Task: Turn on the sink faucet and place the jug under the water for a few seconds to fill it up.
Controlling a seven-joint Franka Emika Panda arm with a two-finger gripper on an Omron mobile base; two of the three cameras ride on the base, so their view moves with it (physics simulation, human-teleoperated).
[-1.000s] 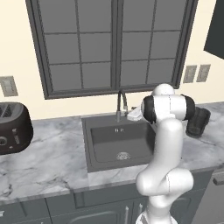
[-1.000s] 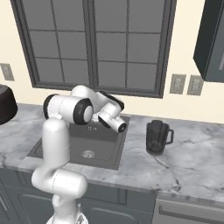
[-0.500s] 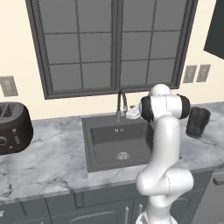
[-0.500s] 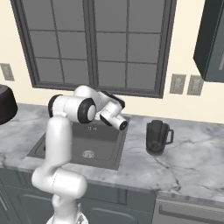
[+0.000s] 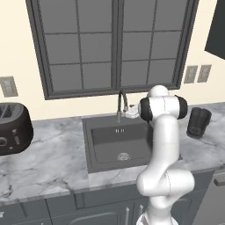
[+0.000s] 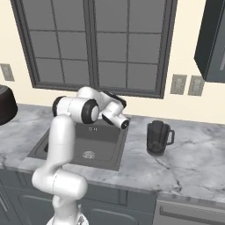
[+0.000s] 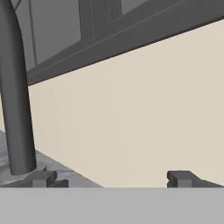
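Reaching toward the back of the sink (image 5: 101, 149), I am holding my claw (image 7: 113, 178) close beside the faucet (image 5: 121, 105), with its two fingers spread wide apart and nothing between them. In the hand view, the faucet's dark upright stem (image 7: 15, 100) is standing at the left edge of the frame, rising from the marble just beside my left fingertip (image 7: 41, 178), while my right fingertip (image 7: 183, 178) is sitting at the lower right against the plain cream wall (image 7: 131, 118). I cannot tell whether the left fingertip is touching the stem. A dark window ledge (image 7: 122, 39) is running across the upper part of that frame.

In the left base view, my hand (image 5: 132, 113) is showing just right of centre, right next to the faucet, which is standing behind the basin below the window (image 5: 114, 44). The jug (image 5: 198, 122) is standing upright on the counter (image 5: 52, 162) at the right edge of the frame, well apart from the basin. A dark toaster (image 5: 13, 128) is sitting at the left edge.

In the right base view, my arm is bending over the sink at centre left, and the jug (image 6: 157, 138) is standing right of centre on the marble, its handle pointing right.
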